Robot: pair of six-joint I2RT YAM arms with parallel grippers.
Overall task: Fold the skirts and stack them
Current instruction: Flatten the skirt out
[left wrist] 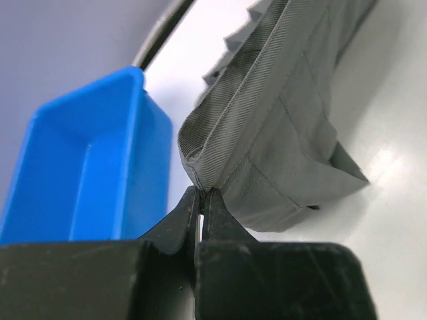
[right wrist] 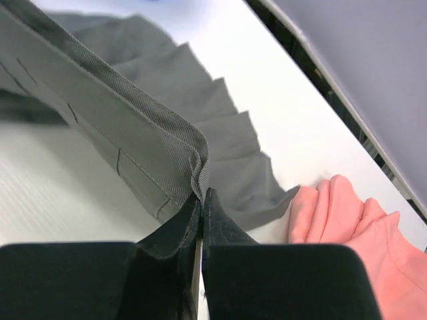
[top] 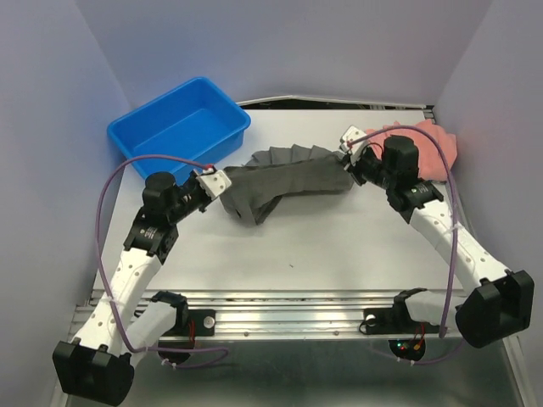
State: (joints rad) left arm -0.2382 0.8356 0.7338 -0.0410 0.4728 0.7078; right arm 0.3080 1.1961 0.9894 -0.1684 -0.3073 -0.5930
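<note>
The dark grey pleated skirt point(top: 288, 182) hangs stretched between my two grippers above the table's middle, its pleated hem trailing on the table behind. My left gripper point(top: 217, 181) is shut on the skirt's left waistband corner point(left wrist: 200, 175). My right gripper point(top: 350, 146) is shut on the right waistband corner point(right wrist: 199, 179). The salmon-pink skirt point(top: 428, 148) lies crumpled at the back right, behind my right arm; it also shows in the right wrist view point(right wrist: 360, 233).
A blue plastic tub point(top: 178, 127) stands empty at the back left, close to my left gripper; it also shows in the left wrist view point(left wrist: 87, 167). The table's back edge point(top: 339, 103) runs behind the skirts. Purple walls enclose both sides.
</note>
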